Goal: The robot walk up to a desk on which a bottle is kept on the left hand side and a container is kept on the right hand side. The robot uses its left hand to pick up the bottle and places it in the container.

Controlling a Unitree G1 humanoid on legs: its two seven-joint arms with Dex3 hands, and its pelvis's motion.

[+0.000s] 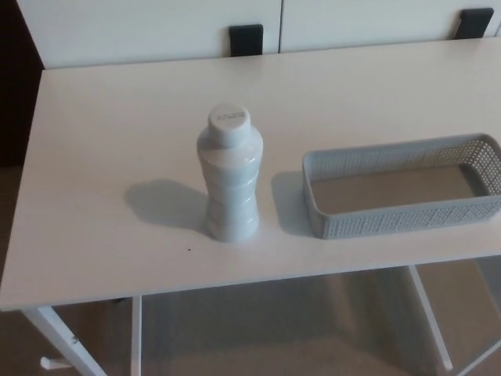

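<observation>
Currently neither hand is in view, so their state can't be told. Bottle [229, 174] stands upright on the white table [102, 141], near the empty grey basket [403, 221] to its right. Left hand should probably grip the bottle's waist squarely to avoid tipping. White cabinets behind.

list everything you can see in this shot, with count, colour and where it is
bottle: 1, pale grey-white with a cap, upright on the desk, left of the container
container: 1, grey mesh tray, empty, on the desk's right side, apart from the bottle
desk: 1, white top with white legs, fills most of the view
black brackets: 2, on the white wall behind the desk's far edge
robot's hands: none in view
</observation>
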